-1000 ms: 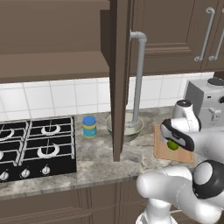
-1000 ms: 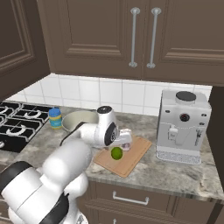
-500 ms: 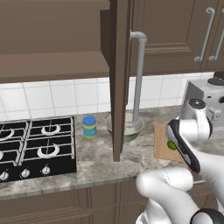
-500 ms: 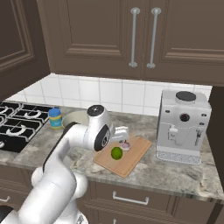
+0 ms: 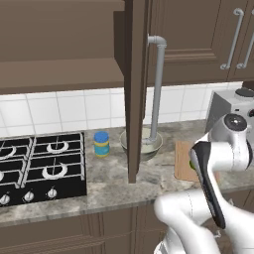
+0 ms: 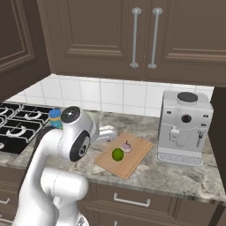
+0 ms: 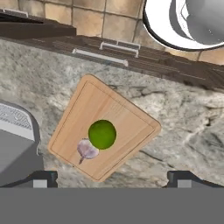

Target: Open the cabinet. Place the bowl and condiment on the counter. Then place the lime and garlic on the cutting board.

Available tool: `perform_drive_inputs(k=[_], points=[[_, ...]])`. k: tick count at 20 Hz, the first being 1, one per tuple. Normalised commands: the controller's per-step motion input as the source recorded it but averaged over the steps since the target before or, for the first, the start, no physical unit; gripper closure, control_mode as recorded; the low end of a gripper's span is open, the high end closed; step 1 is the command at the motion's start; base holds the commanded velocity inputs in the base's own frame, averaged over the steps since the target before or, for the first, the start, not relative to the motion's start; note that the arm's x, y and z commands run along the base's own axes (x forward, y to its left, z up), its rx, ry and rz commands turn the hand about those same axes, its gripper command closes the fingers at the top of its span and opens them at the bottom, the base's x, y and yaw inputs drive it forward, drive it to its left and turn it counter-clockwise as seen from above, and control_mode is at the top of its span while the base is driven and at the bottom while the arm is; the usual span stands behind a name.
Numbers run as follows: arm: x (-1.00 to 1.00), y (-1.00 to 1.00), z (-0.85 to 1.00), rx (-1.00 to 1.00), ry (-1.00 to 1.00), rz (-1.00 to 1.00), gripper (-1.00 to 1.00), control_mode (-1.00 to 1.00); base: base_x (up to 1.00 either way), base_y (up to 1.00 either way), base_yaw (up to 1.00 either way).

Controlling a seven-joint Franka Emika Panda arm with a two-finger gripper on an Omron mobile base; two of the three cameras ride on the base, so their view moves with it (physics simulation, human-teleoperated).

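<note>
My arm is folded back close to my body, elbow high, and my hand (image 7: 111,177) looks down at a slant on the surface (image 7: 183,118) with its fingers spread wide and nothing between them. Below lies the cutting board (image 7: 127,116), a flat light-brown wooden rectangle with rounded corners and a shallow groove near its edge (it sits askew in my hand's view). On it the lime (image 7: 102,134), round, smooth and bright green, touches the garlic (image 7: 87,149), a pale papery bulb with a purplish blush at the lime's seven o'clock. Both lie toward eleven o'clock from my fingertips, well apart from them. The surface is grey-beige marbled stone. From the base, the wide bowl (image 5: 142,144) and the blue-lidded condiment (image 5: 101,144) stand on it beneath the open dark wooden cabinet (image 5: 135,89).
</note>
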Motion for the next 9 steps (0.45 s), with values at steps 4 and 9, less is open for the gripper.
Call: perform_drive_inputs(k=[4,9], points=[[-0.56,0.33,0.52,-0.03,-0.05,0.0,-1.0,-1.0,0.0,0.0,0.0],[-0.66,0.32,0.36,-0.03,-0.04,0.0,-1.0,-1.0,0.0,0.0,0.0]])
